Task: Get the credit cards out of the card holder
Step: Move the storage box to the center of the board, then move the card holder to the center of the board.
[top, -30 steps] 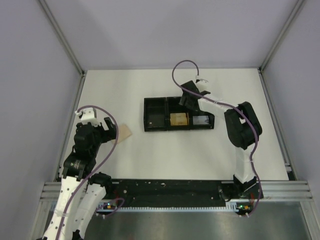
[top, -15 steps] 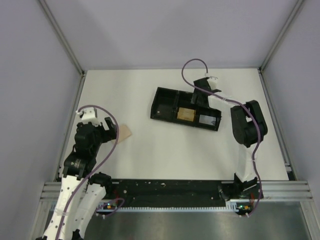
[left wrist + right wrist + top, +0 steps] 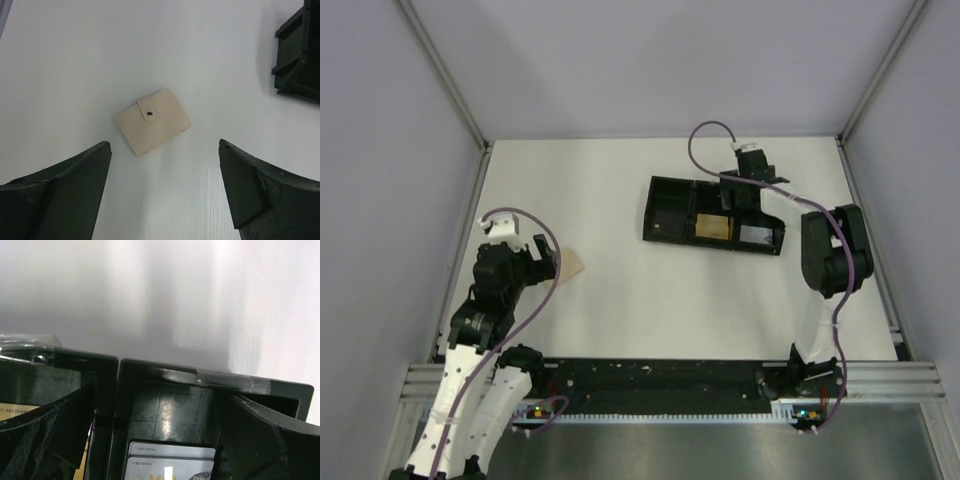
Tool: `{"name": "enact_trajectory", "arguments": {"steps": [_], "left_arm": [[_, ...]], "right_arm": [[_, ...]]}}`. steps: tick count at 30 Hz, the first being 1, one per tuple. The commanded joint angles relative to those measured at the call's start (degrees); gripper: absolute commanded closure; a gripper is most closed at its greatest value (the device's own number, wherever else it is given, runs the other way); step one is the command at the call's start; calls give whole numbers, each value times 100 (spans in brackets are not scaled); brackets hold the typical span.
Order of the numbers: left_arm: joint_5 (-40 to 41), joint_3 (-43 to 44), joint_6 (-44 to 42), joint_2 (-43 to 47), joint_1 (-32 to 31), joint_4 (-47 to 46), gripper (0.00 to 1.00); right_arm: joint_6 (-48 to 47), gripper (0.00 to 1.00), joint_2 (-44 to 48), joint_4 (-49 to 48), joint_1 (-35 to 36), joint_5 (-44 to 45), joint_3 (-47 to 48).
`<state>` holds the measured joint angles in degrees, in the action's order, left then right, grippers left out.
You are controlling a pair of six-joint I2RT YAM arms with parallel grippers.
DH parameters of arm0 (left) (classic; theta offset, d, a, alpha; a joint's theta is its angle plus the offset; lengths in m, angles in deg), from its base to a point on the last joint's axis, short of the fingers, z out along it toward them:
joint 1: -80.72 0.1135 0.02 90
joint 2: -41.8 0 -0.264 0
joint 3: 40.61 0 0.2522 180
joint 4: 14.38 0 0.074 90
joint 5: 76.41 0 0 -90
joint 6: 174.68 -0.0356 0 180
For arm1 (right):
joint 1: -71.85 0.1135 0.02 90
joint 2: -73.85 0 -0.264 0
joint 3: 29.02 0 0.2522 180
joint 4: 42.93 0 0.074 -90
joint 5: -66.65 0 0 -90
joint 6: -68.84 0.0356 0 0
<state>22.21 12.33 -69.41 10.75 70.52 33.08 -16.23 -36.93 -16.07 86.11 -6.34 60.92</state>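
The card holder (image 3: 152,121) is a tan wallet lying closed on the white table, its snap flap fastened; in the top view the card holder (image 3: 571,266) peeks out beside my left gripper (image 3: 537,262). My left gripper (image 3: 165,187) hovers just short of it, open, with nothing between its fingers. Two pale grey credit cards (image 3: 170,460) lie in the right compartment of the black tray (image 3: 210,380), showing as a pale patch of credit cards (image 3: 756,236) from above. My right gripper (image 3: 156,400) is open and reaches down into the tray, straddling that compartment.
The black tray (image 3: 665,210) has three compartments and sits tilted at the back right of the table. Gold cards lie in the front of its middle compartment. The tray's edge (image 3: 300,55) shows at the right of the left wrist view. Grey walls enclose the table.
The black tray has slid right and away, turning slightly, together with my right gripper, whose jaws have widened a little. My left arm and the card holder have barely moved.
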Motion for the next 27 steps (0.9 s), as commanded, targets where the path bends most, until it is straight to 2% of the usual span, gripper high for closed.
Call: {"name": "enact_trajectory", "arguments": {"steps": [1, 8, 13, 20, 27], "left_arm": [[-53, -33, -41, -68, -17, -196, 8], [-194, -51, -59, -217, -18, -249, 8], [-273, -7, 11, -551, -17, -275, 7], [-282, 397, 450, -1701, -9, -162, 1], [279, 916, 898, -3186, 62, -310, 1]], "right_arm": [[-1046, 2, 163, -317, -265, -830, 169], [-1468, 1, -31, -502, -617, -1236, 362], [-1249, 1, 284, -195, -583, -1964, 678], [-810, 1, 1785, 166, -293, -2124, 275], [332, 1, 3710, 97, 287, -2264, -1226]]}}
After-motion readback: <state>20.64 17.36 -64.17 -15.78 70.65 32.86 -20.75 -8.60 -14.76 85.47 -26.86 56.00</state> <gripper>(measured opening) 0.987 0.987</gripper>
